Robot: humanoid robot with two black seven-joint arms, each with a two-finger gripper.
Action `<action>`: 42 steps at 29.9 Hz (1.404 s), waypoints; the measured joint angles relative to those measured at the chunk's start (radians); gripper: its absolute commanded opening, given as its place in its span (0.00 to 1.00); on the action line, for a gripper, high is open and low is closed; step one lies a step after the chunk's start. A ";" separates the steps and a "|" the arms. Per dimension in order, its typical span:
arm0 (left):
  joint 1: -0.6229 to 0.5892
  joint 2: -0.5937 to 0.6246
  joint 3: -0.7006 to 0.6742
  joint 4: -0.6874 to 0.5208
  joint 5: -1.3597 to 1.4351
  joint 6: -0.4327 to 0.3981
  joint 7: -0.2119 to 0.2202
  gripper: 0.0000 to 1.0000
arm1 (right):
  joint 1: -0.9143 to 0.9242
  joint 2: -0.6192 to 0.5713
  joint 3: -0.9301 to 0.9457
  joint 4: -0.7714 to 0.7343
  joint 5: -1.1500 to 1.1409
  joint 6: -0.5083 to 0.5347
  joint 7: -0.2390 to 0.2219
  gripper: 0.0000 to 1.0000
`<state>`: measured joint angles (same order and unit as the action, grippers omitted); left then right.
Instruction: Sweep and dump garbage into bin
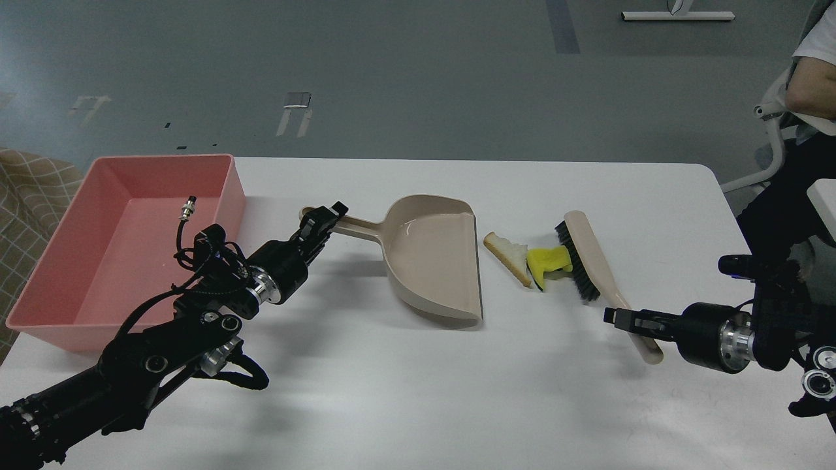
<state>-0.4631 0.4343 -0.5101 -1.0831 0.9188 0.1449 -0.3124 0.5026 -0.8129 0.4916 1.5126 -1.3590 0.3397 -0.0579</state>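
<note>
The bread slice (506,256) and the yellow sponge piece (547,262) lie on the white table (418,391), just right of the open mouth of the beige dustpan (434,258). My left gripper (323,222) is shut on the dustpan's handle. My right gripper (624,318) is shut on the handle of a beige brush (588,258), whose black bristles touch the sponge's right side. The pink bin (124,241) stands at the far left and looks empty.
A person sits on a white chair (777,124) past the table's right edge. A checked cloth (32,189) lies left of the bin. The table's right edge is close to my right arm.
</note>
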 measured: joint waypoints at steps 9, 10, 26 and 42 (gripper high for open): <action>-0.008 -0.001 -0.002 0.009 0.000 -0.002 -0.006 0.00 | 0.010 0.101 0.009 -0.002 0.000 0.000 -0.007 0.00; -0.007 -0.001 -0.002 0.010 0.000 -0.002 -0.006 0.00 | 0.012 0.118 0.015 -0.004 0.000 0.000 -0.008 0.00; -0.009 -0.001 -0.003 0.010 0.000 -0.002 -0.008 0.00 | 0.055 0.353 0.099 -0.033 0.015 0.000 -0.057 0.00; -0.010 -0.002 -0.002 0.009 0.000 -0.002 -0.007 0.00 | -0.088 0.185 0.298 0.005 0.050 0.149 -0.057 0.00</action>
<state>-0.4727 0.4325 -0.5122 -1.0740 0.9189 0.1426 -0.3191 0.4148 -0.6279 0.7896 1.5176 -1.3090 0.4886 -0.1152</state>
